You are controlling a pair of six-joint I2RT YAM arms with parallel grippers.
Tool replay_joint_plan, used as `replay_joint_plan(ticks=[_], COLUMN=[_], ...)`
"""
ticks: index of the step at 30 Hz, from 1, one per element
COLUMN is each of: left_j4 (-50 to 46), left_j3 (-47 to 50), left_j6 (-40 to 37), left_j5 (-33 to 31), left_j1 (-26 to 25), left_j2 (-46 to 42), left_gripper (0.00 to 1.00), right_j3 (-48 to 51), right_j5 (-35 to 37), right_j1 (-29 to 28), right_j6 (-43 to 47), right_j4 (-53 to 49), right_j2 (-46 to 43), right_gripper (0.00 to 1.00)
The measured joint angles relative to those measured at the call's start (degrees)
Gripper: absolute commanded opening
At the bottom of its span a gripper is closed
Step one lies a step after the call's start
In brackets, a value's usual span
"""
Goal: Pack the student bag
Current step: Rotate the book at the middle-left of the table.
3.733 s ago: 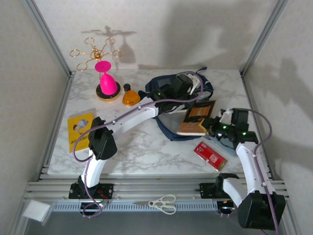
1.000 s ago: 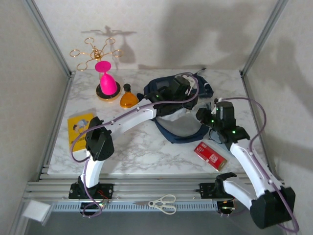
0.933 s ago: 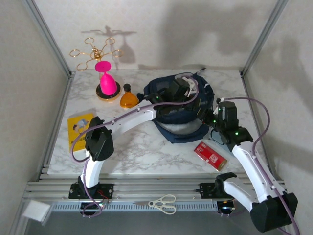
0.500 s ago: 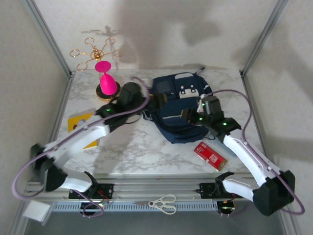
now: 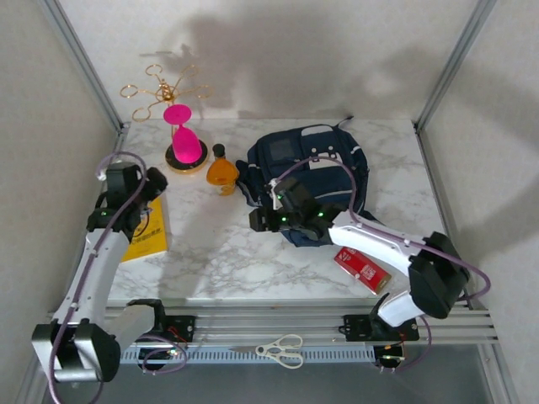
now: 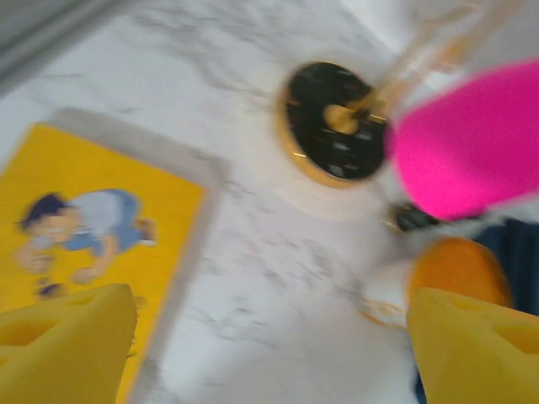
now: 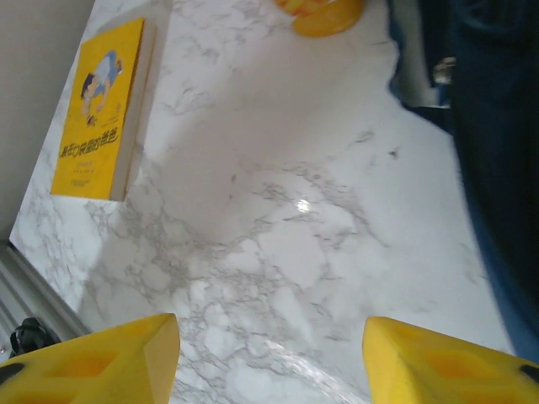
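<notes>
The student bag [image 5: 316, 172], navy with light patches, lies at the back centre of the table. Its dark fabric fills the right edge of the right wrist view [image 7: 501, 126] and a sliver shows in the left wrist view [image 6: 520, 244]. My right gripper [image 5: 257, 220] hovers over bare marble just left of the bag's near end. Its yellow fingers [image 7: 93, 358] stand wide apart with nothing between them, so the gripper [image 7: 269, 362] is open. My left gripper [image 5: 154, 187] hangs at the far left by the yellow book [image 5: 145, 236]. It [image 6: 269, 353] is open and empty.
The yellow book [image 6: 76, 227] [image 7: 97, 109] lies at the left edge. A pink glass [image 5: 182, 139] [image 6: 472, 139] hangs from a gold rack with a black round base [image 6: 333, 122]. An orange bottle [image 5: 223, 168] [image 6: 459, 269] stands beside the bag. A red packet [image 5: 362, 268] lies front right, and scissors [image 5: 282, 349] rest on the front rail.
My left arm has swung from the bag to the far left above the yellow book. My right gripper moved left off the bag. Both grippers have opened wider.
</notes>
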State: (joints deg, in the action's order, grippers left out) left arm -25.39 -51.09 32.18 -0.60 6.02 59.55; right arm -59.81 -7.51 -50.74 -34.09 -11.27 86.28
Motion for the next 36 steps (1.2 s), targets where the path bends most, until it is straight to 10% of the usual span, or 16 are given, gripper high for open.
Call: replay_joint_plan(ticks=[8,23,36], left_j4=[2.45,9.38,14.16], left_j3=[2.05,4.83,14.82], left_j6=[1.49,1.55,3.91], left_j5=[-1.29,-6.05,-1.44], left_j1=[12.92,18.38,14.47], left_j2=[9.25,27.32,22.69], left_gripper=[0.95,0.99,0.98], right_j3=[-2.08,-3.37,-5.14], right_j5=[-1.11,0.42,-0.02], right_j1=[-1.31,-1.31,-1.31], right_j6=[-0.42,-0.42,-0.72], right_j4=[2.47,0.63,0.07], right_j2=[5.33,5.33,7.76], right_gripper=[0.66,0.73,0.77])
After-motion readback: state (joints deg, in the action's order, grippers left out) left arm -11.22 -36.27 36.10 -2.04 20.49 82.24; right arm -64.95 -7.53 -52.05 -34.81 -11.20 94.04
